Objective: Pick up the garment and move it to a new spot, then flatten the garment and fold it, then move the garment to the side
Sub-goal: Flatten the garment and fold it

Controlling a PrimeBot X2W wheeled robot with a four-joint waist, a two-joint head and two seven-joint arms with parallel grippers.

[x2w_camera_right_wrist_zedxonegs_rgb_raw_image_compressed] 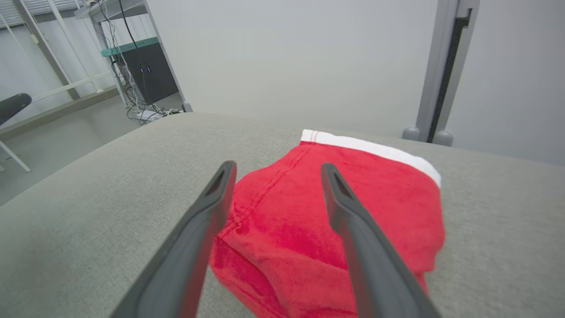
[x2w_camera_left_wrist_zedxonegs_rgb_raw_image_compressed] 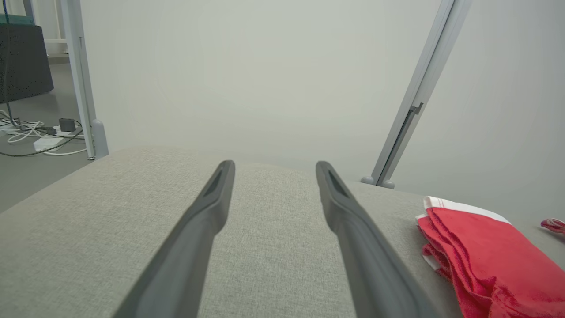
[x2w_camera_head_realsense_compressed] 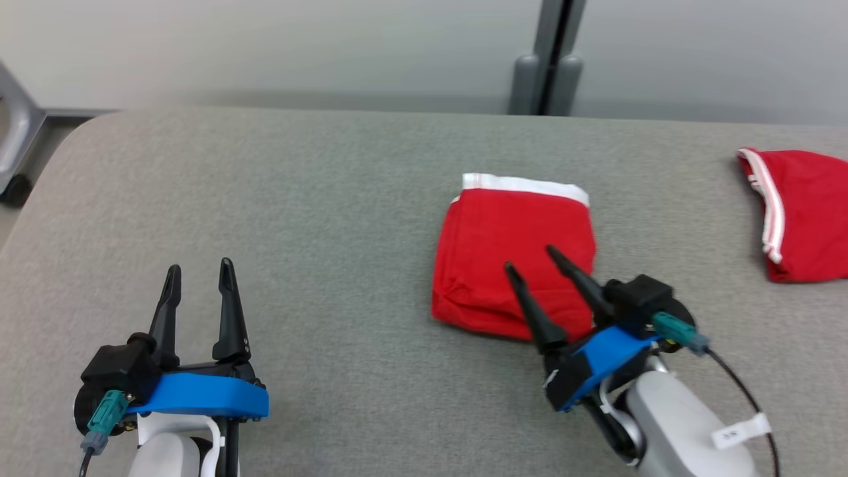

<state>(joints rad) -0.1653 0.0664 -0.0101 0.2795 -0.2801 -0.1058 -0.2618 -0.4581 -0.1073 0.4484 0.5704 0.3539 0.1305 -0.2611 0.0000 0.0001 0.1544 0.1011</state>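
A red garment with a white waistband (x2w_camera_head_realsense_compressed: 513,252) lies folded into a compact rectangle at the middle right of the grey padded table (x2w_camera_head_realsense_compressed: 318,199). My right gripper (x2w_camera_head_realsense_compressed: 530,258) hovers open over the garment's near edge, fingers pointing up and to the left, nothing between them. Through the right wrist view the folded garment (x2w_camera_right_wrist_zedxonegs_rgb_raw_image_compressed: 282,221) lies under the open right gripper (x2w_camera_right_wrist_zedxonegs_rgb_raw_image_compressed: 278,165). My left gripper (x2w_camera_head_realsense_compressed: 199,268) stands open at the lower left over bare table, well clear of the garment (x2w_camera_left_wrist_zedxonegs_rgb_raw_image_compressed: 481,247); in its wrist view the left gripper (x2w_camera_left_wrist_zedxonegs_rgb_raw_image_compressed: 273,163) holds nothing.
A second red garment with white trim (x2w_camera_head_realsense_compressed: 801,212) lies at the table's far right edge. A grey post (x2w_camera_head_realsense_compressed: 550,59) stands behind the table against a pale wall. The table's rounded left corner (x2w_camera_head_realsense_compressed: 73,139) drops to the floor, where cables (x2w_camera_left_wrist_zedxonegs_rgb_raw_image_compressed: 35,134) lie.
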